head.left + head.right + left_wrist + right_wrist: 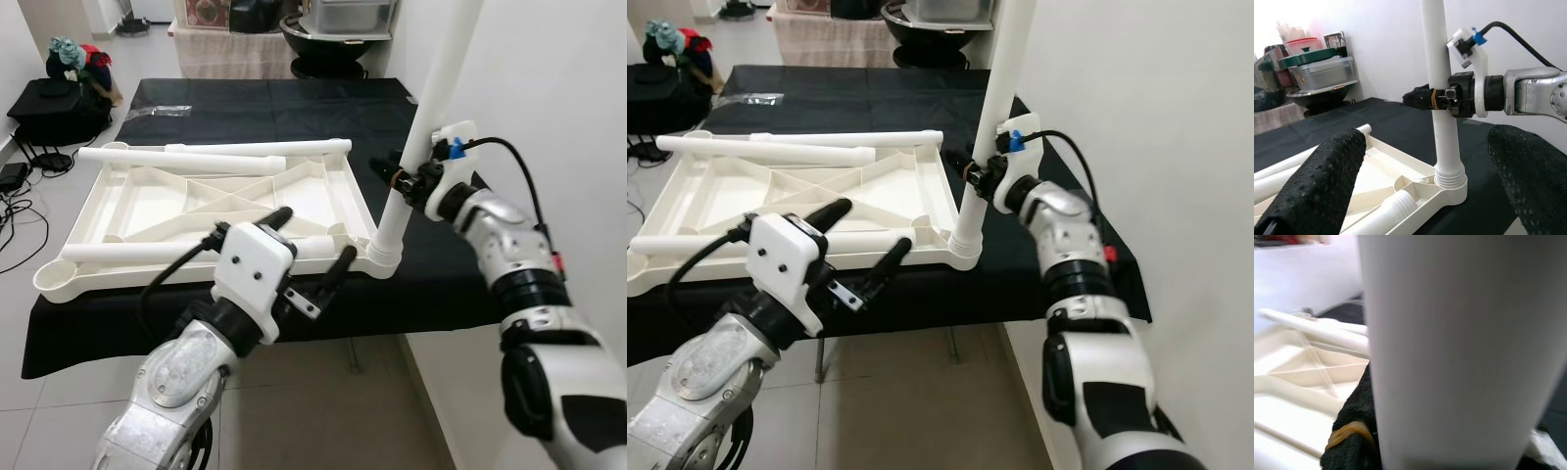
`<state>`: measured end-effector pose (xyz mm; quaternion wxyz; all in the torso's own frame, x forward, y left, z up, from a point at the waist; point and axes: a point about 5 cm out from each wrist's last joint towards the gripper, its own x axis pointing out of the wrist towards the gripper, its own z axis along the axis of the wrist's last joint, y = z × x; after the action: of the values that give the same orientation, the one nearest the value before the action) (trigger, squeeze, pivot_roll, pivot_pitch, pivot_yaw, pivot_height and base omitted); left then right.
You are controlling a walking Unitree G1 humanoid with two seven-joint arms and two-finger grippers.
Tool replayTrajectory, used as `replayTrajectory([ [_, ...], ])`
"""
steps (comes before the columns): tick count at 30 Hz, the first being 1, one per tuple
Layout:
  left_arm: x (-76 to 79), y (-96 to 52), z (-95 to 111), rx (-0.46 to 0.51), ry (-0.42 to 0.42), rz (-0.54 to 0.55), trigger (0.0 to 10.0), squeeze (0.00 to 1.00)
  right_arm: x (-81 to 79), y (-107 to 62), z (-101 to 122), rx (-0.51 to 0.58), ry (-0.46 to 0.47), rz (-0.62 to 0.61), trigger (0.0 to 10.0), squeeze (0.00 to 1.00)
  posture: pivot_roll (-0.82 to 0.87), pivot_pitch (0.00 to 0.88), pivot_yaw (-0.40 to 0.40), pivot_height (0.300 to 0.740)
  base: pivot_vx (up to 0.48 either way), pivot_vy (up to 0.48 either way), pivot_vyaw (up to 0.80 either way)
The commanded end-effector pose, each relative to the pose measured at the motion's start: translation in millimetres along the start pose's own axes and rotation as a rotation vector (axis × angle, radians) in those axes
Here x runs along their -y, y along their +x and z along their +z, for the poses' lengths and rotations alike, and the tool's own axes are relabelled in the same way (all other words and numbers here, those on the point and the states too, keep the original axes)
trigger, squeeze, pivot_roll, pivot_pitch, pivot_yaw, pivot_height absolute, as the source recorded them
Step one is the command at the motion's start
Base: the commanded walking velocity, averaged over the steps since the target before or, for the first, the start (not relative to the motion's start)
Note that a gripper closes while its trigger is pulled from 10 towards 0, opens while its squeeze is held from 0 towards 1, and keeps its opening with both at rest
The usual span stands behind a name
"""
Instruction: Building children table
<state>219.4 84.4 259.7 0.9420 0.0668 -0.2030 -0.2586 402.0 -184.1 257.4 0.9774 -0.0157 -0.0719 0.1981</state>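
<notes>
The white children's tabletop lies upside down on a black-covered table. One white leg stands upright in its near right corner socket. My right gripper is shut on this leg a little above the socket; its black fingers wrap the tube. Two loose legs lie along the far rim. Another leg lies along the near rim. My left gripper hangs open at the table's front edge, just left of the upright leg, with nothing between its fingers.
A white wall runs close along the right side of the table. A clear plastic bag lies on the far cloth. Black bags and cables sit on the floor at left. A black bowl stands behind the table.
</notes>
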Motion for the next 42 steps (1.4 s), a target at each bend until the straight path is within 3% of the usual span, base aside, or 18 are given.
replayTrajectory([
  [1, -2.9, 0.3, -1, -0.009, 0.016, 0.016, 10.0, 0.0, 3.1, -4.5, -10, -0.032, -0.036, -0.137, 0.0, 0.0, 0.08, 0.133, -0.076, 0.74, 0.0, 0.0, 0.0],
  [6, -3.5, 1.7, 0, -0.004, 0.017, 0.023, 10.0, 0.0, -7.7, -2.1, -14, -0.029, -0.02, -0.279, 0.0, 0.0, 0.08, 0.13, -0.078, 0.74, 0.0, 0.0, 0.0],
  [7, -3.1, 2.7, 1, 0.002, 0.015, 0.027, 10.0, 0.0, -16.6, 1.2, -14, -0.022, 0.015, -0.358, 0.0, 0.0, 0.08, 0.127, -0.079, 0.74, 0.0, 0.0, 0.0],
  [9, -2.4, 3.7, 1, 0.005, 0.015, 0.029, 10.0, 0.0, -25.9, 4.9, -14, -0.019, 0.039, -0.4, 0.0, 0.0, 0.07, 0.124, -0.079, 0.74, 0.0, 0.0, 0.0],
  [11, -2.4, 3.7, 1, 0.005, 0.015, 0.029, 10.0, 0.0, -25.9, 4.9, -14, -0.019, 0.039, -0.4, 0.0, 0.0, 0.07, 0.124, -0.079, 0.74, 0.0, 0.0, 0.0],
  [12, -0.8, 5.1, 3, 0.012, 0.012, 0.03, 10.0, 0.0, -41.9, 14.5, -14, -0.015, 0.065, -0.445, 0.0, 0.0, 0.08, 0.122, -0.081, 0.74, 0.0, 0.0, 0.0],
  [15, -0.8, 5.1, 3, 0.012, 0.012, 0.03, 10.0, 0.0, -41.9, 14.5, -14, -0.015, 0.065, -0.445, 0.0, 0.0, 0.08, 0.122, -0.081, 0.74, 0.0, 0.0, 0.0],
  [16, 1.0, 6.3, 4, 0.018, 0.008, 0.029, 10.0, 0.0, -58.7, 23.3, -12, -0.015, 0.082, -0.471, 0.0, 0.0, 0.09, 0.12, -0.089, 0.74, 0.0, 0.0, 0.0],
  [17, 1.0, 6.3, 4, 0.018, 0.008, 0.029, 10.0, 0.0, -58.7, 23.3, -12, -0.015, 0.082, -0.471, 0.0, 0.0, 0.09, 0.12, -0.089, 0.74, 0.0, 0.0, 0.0],
  [18, 2.2, 6.5, 5, 0.021, 0.006, 0.027, 10.0, 0.0, -75.8, 33.0, -8, -0.012, 0.088, -0.452, 1.6, 0.0, 0.09, 0.12, -0.093, 0.74, 0.0, 0.0, 0.0],
  [19, 2.2, 6.3, 6, 0.023, 0.006, 0.026, 10.0, 0.0, -86.6, 38.6, -4, -0.009, 0.087, -0.441, 7.6, 0.0, 0.09, 0.124, -0.095, 0.74, 0.0, 0.0, 0.0],
  [20, 1.1, 5.8, 6, 0.022, 0.007, 0.028, 10.0, 0.0, -92.5, 41.8, -1, -0.001, 0.087, -0.419, 10.0, 0.0, 0.09, 0.126, -0.097, 0.74, 0.0, 0.0, 0.0],
  [21, 0.2, 5.5, 6, 0.021, 0.009, 0.03, 10.0, 0.0, -95.8, 42.5, 2, 0.003, 0.086, -0.414, 10.0, 1.0, 0.09, 0.126, -0.097, 0.74, 0.0, 0.0, 0.0],
  [29, -0.9, 6.7, 6, 0.021, 0.007, 0.036, 10.0, 0.0, -99.1, 41.5, 17, 0.078, 0.117, -0.367, 10.0, 1.0, 0.09, 0.131, -0.092, 0.74, 0.0, 0.0, 0.0],
  [33, 0.0, 7.1, 5, 0.019, 0.007, 0.033, 10.0, 0.0, -90.7, 40.1, 26, 0.131, 0.142, -0.331, 10.0, 1.0, 0.08, 0.134, -0.088, 0.74, 0.0, 0.0, 0.0],
  [34, -0.1, 7.1, 5, 0.018, 0.008, 0.034, 10.0, 0.0, -86.1, 39.2, 28, 0.144, 0.141, -0.328, 10.0, 0.0, 0.08, 0.135, -0.088, 0.74, 0.0, 0.0, 0.0],
  [40, -1.2, 6.2, 5, 0.012, 0.012, 0.036, 10.0, 0.0, -69.7, 35.8, 30, 0.143, 0.167, -0.177, 10.0, 0.0, 0.08, 0.141, -0.09, 0.74, 0.0, 0.0, 0.0],
  [42, -1.7, 6.5, 5, 0.013, 0.016, 0.038, 10.0, 0.0, -55.9, 32.4, 22, 0.067, 0.17, -0.052, 10.0, 0.0, 0.08, 0.144, -0.093, 0.74, 0.0, 0.0, 0.0],
])
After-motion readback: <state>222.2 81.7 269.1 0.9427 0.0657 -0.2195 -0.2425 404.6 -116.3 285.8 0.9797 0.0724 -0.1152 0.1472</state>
